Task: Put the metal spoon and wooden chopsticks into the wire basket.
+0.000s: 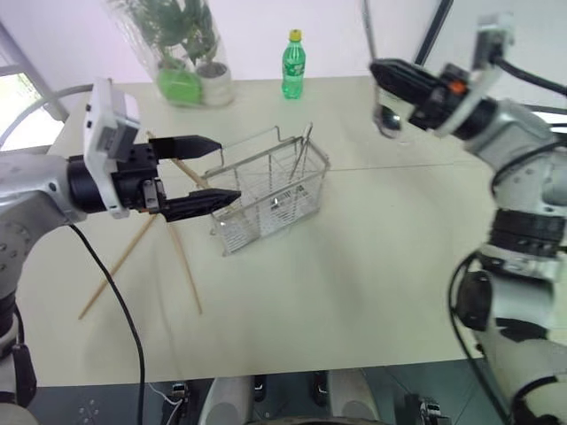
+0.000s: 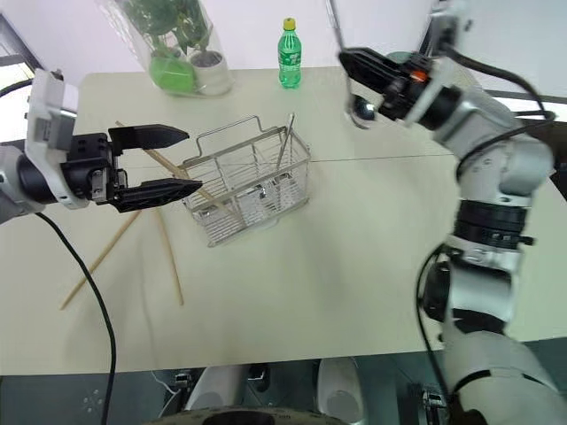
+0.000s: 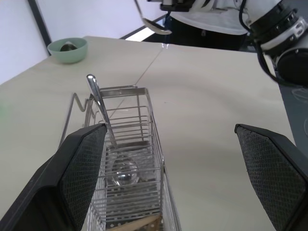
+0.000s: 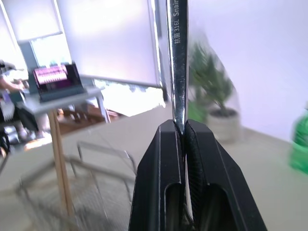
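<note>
Chopsticks (image 1: 133, 252) on beige table (image 1: 372, 266)

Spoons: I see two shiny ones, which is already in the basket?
The metal spoon standing bowl-down in the wire basket. The other spoon hangs in the air, clamped in the right gripper.

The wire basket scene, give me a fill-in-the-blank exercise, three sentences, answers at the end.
1. The right gripper is shut on the handle of a metal ____.
2. The left gripper hovers beside the wire basket with its fingers ____.
3. A second spoon already stands inside the basket, while wooden chopsticks lie on the ____.

Missing words: spoon; open; table
</note>
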Action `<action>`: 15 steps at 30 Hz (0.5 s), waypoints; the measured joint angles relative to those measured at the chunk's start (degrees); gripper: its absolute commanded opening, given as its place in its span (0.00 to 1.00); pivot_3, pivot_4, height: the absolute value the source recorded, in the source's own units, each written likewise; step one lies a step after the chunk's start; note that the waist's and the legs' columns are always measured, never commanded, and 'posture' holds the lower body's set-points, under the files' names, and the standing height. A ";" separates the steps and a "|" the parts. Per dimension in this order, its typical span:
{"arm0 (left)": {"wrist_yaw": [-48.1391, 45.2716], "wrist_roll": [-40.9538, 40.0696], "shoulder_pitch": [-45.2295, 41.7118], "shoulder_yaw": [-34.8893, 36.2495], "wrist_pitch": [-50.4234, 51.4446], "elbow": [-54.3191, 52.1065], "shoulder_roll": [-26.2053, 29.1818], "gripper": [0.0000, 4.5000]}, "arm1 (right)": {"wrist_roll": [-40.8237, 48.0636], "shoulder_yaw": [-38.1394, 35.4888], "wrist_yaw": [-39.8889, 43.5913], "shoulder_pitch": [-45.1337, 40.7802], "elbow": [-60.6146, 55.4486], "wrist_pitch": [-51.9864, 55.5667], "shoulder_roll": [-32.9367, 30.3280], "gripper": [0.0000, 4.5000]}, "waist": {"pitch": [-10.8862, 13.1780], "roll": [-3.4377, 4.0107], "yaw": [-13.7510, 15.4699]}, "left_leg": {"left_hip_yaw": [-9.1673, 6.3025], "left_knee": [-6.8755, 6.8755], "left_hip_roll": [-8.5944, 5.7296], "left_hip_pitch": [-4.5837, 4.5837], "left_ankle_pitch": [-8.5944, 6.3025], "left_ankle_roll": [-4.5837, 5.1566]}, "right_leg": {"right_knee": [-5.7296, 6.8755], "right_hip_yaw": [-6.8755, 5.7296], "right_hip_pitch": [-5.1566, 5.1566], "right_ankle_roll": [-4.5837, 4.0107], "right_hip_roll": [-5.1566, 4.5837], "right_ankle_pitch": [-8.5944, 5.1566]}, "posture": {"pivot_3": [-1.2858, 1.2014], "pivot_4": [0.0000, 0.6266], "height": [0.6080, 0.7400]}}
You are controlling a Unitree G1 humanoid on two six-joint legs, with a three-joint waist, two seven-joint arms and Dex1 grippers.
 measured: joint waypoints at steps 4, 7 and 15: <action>-0.11 0.91 -0.47 0.01 -0.15 0.71 -0.26 1.00 | 0.06 0.90 -9.10 0.01 -0.91 -1.44 7.72 0.00 | -0.01 -0.01 0.61 | 0.02 0.01 -0.07 0.01 -0.01 0.02 | -0.01 -0.05 -0.02 -0.04 0.01 0.04 | 0.52 0.24 0.58; 0.29 0.90 -0.46 0.14 -0.03 0.29 -0.26 1.00 | -0.69 3.78 -11.63 0.95 -0.79 -4.78 11.52 0.00 | -0.01 -0.01 0.60 | 0.02 -0.01 -0.06 0.01 0.05 0.10 | 0.05 -0.04 -0.05 -0.03 0.17 0.05 | 0.52 0.24 0.58; 2.57 0.16 0.96 2.62 0.87 -1.83 -0.09 1.00 | -1.27 7.05 -14.22 4.30 1.18 -10.48 16.15 0.00 | -0.01 -0.01 -0.21 | 0.02 0.02 -0.04 0.06 0.10 0.13 | 0.34 -0.03 -0.09 0.10 0.23 0.12 | 0.52 0.24 0.58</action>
